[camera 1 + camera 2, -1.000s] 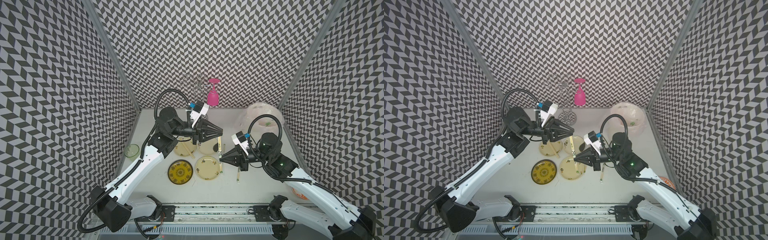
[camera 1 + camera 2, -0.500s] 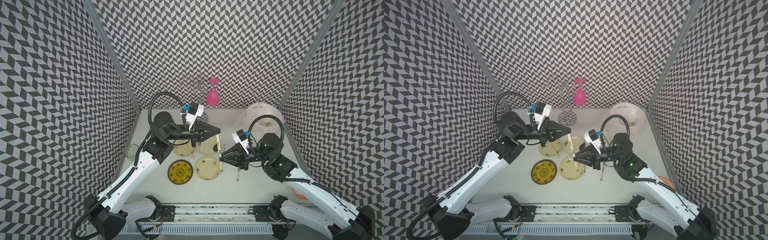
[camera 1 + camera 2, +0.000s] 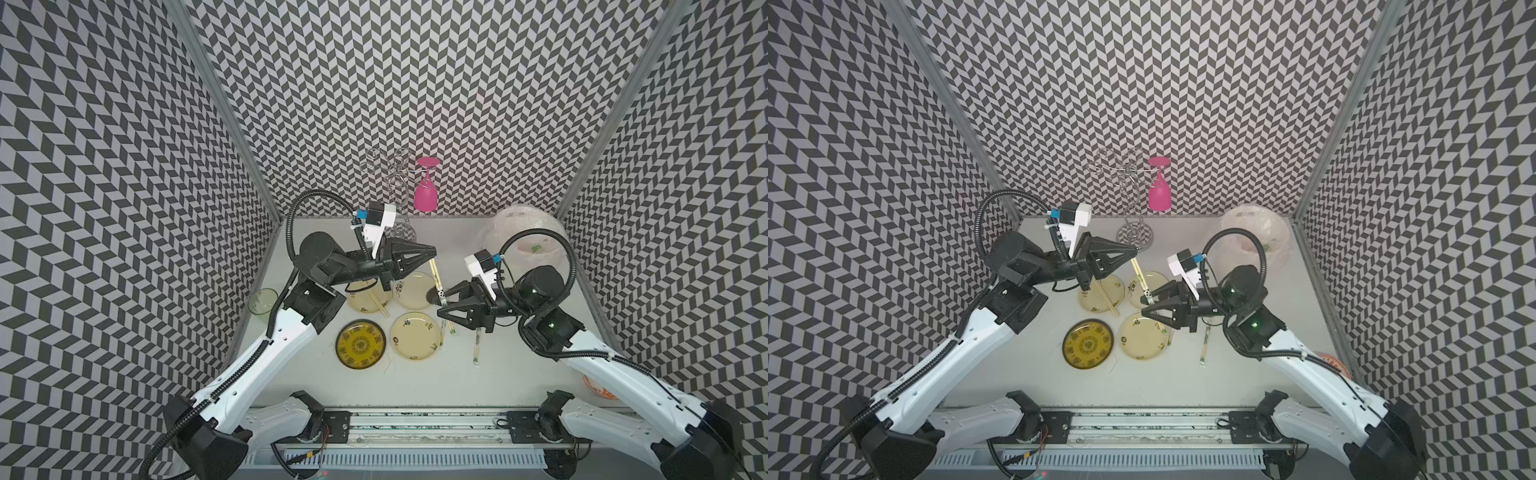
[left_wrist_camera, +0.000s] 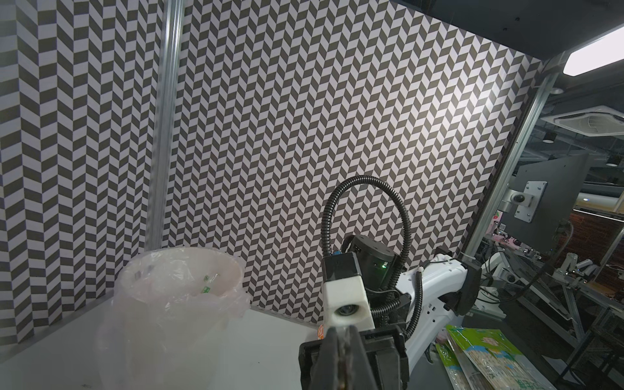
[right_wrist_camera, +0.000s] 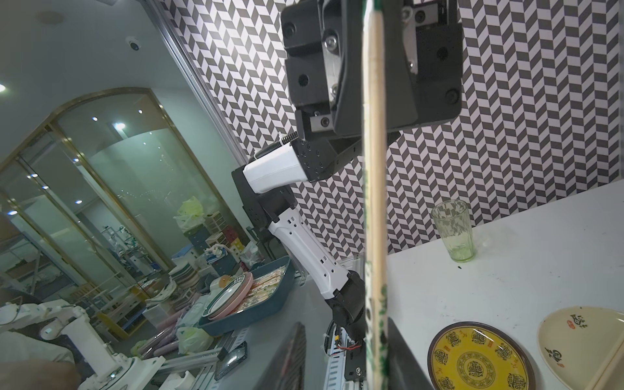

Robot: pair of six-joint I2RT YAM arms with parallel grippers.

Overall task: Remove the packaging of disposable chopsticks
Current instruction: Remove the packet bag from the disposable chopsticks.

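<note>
L claw (image 3: 432, 252) is clamped tight on the top end of one wrapped chopstick pair (image 3: 436, 277). It holds the pair up off the tabletop, over the plates (image 3: 409, 291) near the middle, slanting down toward R claw (image 3: 444, 302). R claw's jaws stand apart w/ the lower, green-printed end of the sleeve (image 5: 383, 304) between them, not pinching it. Prob. reason: one claw anchors the sticks so the other can grab the sleeve & pull it off lengthwise. Sleeve not yet off. Bagged bin (image 3: 524, 237) stands at the far right corner, likely for wrappers. Spare wrapped pair (image 3: 476, 349) lies just right of the plates.
</note>
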